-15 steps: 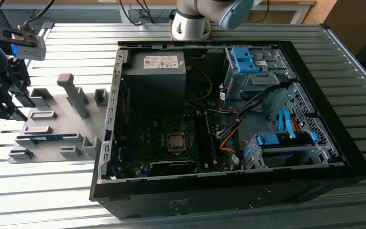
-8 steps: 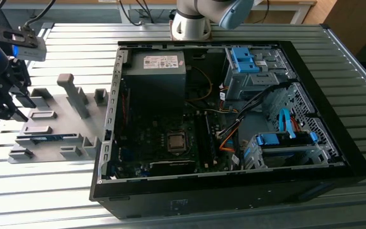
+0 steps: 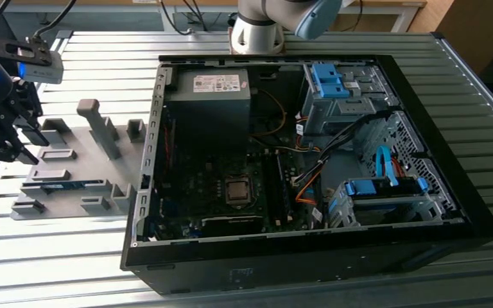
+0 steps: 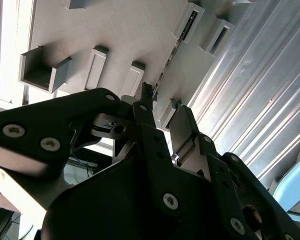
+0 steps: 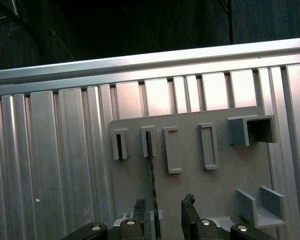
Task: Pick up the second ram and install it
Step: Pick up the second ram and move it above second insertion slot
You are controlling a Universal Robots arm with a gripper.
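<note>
The fingers stand apart, either side of the second ram.

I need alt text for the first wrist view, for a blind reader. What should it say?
An open gripper hangs over a gray holder, its fingers on either side of the ram, which stands on edge in a slot. The holder lies on a ribbed metal table.
</note>
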